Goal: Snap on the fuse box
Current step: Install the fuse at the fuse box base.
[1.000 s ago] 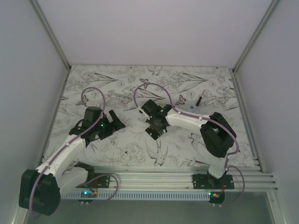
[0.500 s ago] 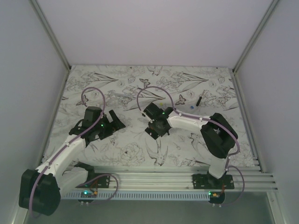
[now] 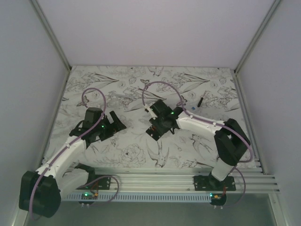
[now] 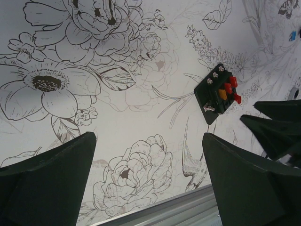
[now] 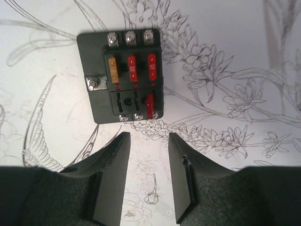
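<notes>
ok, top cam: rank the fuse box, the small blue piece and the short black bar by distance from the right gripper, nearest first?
From the right gripper:
1. fuse box: just past its fingertips, centre of the table.
2. small blue piece: farther back, to the right.
3. short black bar: just beyond the blue piece, farthest back right.

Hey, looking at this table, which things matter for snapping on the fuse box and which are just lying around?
Job: fuse box, fuses showing; right gripper, open, close by it.
Lying about: thin black bar; small blue piece; left gripper, open and empty.
</notes>
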Controlling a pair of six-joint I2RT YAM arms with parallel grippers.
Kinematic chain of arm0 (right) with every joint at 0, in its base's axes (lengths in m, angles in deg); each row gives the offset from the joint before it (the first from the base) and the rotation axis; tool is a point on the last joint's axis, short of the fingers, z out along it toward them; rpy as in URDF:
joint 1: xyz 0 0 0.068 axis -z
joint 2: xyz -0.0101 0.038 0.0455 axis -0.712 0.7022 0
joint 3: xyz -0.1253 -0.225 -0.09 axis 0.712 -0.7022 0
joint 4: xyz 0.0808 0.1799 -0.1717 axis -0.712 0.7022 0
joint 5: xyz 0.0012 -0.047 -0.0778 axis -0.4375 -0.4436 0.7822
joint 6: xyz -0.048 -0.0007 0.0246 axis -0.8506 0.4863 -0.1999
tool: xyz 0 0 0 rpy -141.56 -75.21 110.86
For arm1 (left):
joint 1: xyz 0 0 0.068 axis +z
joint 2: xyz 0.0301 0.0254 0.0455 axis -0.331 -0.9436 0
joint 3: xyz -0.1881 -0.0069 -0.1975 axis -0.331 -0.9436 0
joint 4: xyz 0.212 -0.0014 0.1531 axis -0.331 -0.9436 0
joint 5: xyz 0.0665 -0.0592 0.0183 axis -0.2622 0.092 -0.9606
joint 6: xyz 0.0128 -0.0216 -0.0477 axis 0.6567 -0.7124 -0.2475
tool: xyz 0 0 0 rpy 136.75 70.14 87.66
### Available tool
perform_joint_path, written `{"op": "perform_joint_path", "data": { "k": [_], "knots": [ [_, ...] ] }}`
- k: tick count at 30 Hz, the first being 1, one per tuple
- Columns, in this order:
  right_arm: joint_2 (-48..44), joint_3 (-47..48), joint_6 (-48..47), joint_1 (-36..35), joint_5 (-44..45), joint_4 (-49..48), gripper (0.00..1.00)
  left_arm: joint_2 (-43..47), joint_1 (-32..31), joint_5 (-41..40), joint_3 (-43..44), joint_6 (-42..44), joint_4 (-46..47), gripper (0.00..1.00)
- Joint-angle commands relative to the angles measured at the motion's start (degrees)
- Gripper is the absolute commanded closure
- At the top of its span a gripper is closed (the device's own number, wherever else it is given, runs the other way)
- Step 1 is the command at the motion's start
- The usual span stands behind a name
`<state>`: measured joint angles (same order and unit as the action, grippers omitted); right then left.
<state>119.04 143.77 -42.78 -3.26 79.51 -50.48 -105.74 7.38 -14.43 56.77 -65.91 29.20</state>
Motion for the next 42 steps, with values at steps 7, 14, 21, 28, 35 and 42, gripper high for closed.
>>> {"op": "perform_joint_path", "data": {
  "k": [7, 14, 21, 28, 35, 42],
  "knots": [
    [-4.85, -4.16, -5.43, 5.06, -13.09, -12.38, 0.62, 0.59, 0.43, 1.43, 0.66, 0.30, -1.31, 0.00],
    [-2.02, -3.92, -5.56, 5.25, -11.94, -12.53, 0.64, 0.45, 0.44, 1.54, 0.75, 0.38, -1.29, 0.00],
    [-0.39, -3.63, -5.57, 5.24, -10.70, -11.83, 0.68, 0.03, 0.44, 1.52, 0.96, 0.48, -1.30, 0.00],
    [0.82, -3.16, -5.56, 5.23, -9.98, -11.36, 0.81, -0.34, 0.46, 1.60, 1.19, 0.51, -1.19, 0.00],
    [1.15, -2.67, -4.77, 5.30, -6.98, -9.49, 0.92, -0.34, 0.48, 1.73, 1.19, 0.60, -1.25, 0.00],
    [2.60, -1.15, -4.20, 5.60, -6.87, -7.75, 1.00, -0.03, 0.49, 2.08, 1.09, 0.73, -1.31, 0.00]
  ]
}}
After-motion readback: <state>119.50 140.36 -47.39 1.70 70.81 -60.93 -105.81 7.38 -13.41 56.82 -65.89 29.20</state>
